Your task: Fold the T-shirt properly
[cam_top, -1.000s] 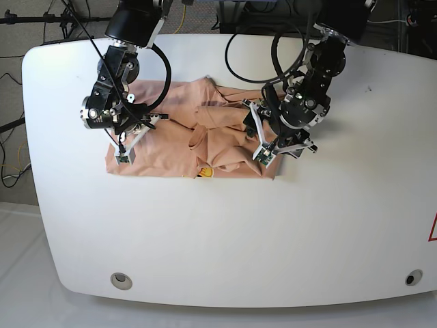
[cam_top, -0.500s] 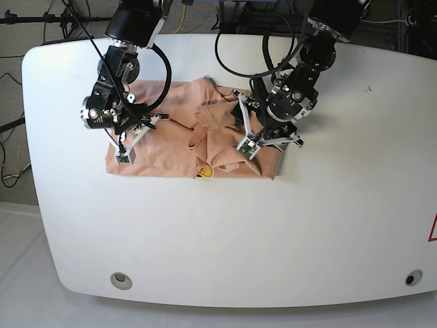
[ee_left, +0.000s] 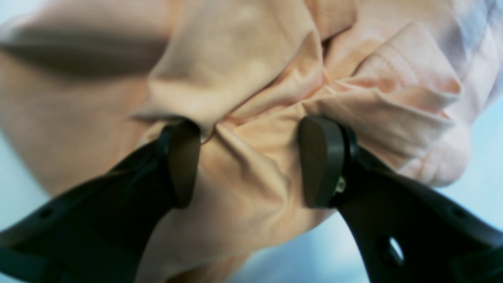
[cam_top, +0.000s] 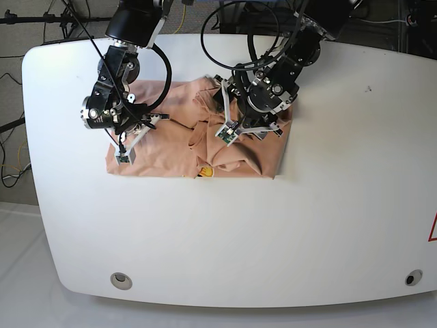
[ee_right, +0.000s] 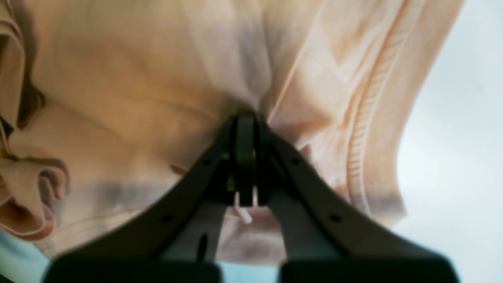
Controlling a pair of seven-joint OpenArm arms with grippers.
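The peach T-shirt (cam_top: pixel 160 152) lies crumpled on the white table (cam_top: pixel 328 219), its small yellow mark (cam_top: pixel 205 172) at the front edge. My left gripper (cam_top: pixel 239 119) sits over the shirt's middle-right. In the left wrist view it (ee_left: pixel 250 161) is open, its two dark pads (ee_left: pixel 178 163) wide apart with a bunched fold of shirt (ee_left: pixel 251 129) between them. My right gripper (cam_top: pixel 140 126) is above the shirt's left part. In the right wrist view it (ee_right: pixel 245 118) is shut on nothing above shirt cloth (ee_right: pixel 157 78) near a ribbed hem (ee_right: pixel 365 129).
Black cables (cam_top: pixel 232 48) loop from both arms over the table's back edge. Two round fittings sit near the table's front corners (cam_top: pixel 121 279) (cam_top: pixel 410 278). Bare white table surface lies in front and to the right of the shirt.
My left arm has moved left across the shirt, from its right edge to its middle-right. The right arm has stayed in place.
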